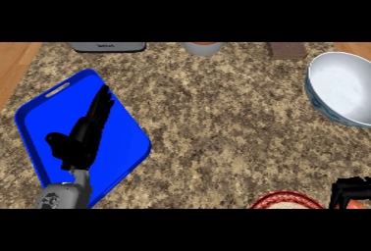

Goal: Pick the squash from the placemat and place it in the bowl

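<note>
**Squash hidden, bowl at the right edge**

Nearest us, at the lower right, we see the red woven rim of the placemat (287, 200) and just beside it the right hand (351, 192), dark and cut off by the corner; we cannot tell how its fingers stand. The squash itself we cannot make out: only an orange sliver shows under that hand, too small to name. On the left, our left hand (85, 131) lies open, fingers straight, over a blue tray (43, 112). Farther off at the right edge sits the bowl (339, 88), white inside with a patterned blue outer wall. Along the far edge stand a grey device (109, 47) whose label is unreadable, a cup (203, 48) and a brown block (287, 50).
</note>
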Tool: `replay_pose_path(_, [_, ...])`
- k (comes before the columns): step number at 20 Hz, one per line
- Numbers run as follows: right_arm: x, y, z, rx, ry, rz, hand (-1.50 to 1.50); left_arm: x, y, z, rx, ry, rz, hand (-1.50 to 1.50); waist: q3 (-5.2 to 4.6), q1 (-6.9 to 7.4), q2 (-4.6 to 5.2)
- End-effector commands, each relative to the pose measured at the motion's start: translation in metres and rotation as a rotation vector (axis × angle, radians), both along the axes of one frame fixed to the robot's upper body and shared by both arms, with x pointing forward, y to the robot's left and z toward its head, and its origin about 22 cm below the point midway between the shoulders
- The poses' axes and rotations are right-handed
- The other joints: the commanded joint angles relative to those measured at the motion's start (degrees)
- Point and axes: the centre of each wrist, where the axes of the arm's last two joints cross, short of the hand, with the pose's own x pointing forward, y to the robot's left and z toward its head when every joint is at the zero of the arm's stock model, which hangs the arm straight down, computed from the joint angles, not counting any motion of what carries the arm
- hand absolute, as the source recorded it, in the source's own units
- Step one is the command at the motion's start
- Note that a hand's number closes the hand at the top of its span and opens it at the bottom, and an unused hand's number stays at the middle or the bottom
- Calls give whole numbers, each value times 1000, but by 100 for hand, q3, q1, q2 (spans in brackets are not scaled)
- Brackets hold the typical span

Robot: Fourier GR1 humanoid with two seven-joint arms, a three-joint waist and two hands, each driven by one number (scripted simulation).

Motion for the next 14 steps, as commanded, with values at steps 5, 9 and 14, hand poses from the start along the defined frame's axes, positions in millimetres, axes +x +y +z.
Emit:
replay_pose_path(5, [-6, -17, 66, 294, -266, 177, 150, -1, 0, -4, -17, 8, 16, 0, -7, -176, -31])
replay_pose_path(9, [-7, -32, 124, 263, -378, 134, 150, -12, -7, -23, -1, 21, 23, 0, -11, -133, -13])
replay_pose_path(14, [-19, -44, 173, 196, -424, 9, 150, 2, 4, -13, -4, 7, 4, 0, -5, -48, 7])
